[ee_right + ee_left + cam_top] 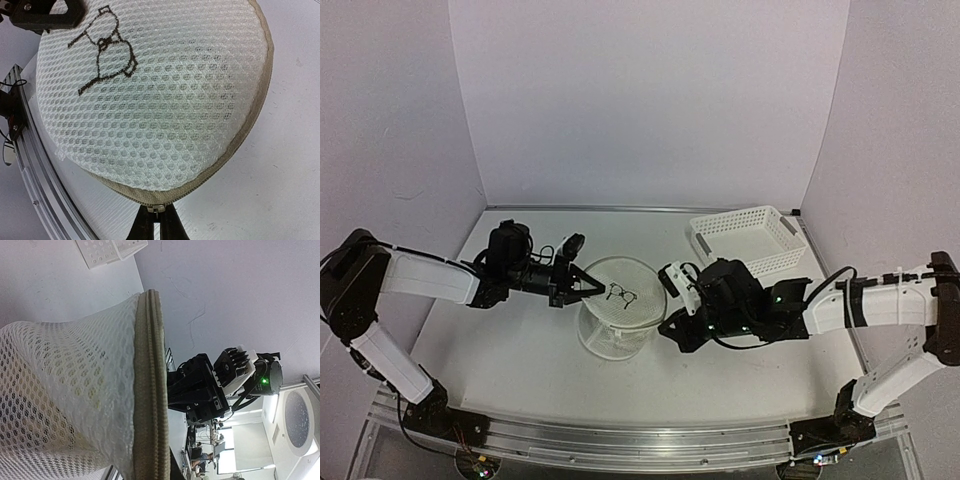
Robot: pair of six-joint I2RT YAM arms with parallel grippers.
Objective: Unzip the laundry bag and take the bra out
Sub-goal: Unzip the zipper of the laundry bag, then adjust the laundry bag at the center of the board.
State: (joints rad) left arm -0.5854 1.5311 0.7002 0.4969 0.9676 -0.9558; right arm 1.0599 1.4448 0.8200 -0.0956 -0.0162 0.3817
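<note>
Your table (500, 330) carries the white basket (745, 240) at the back right, and mid-table between the arms stands the laundry bag (618, 322), upright with its pictogram face up. Your left gripper (596, 290) is pressed together on the bag's left rim, and your right gripper (157, 222) pinches the small zip pull (159, 209) on the tan zip band (227, 160) at the bag's right side
</note>
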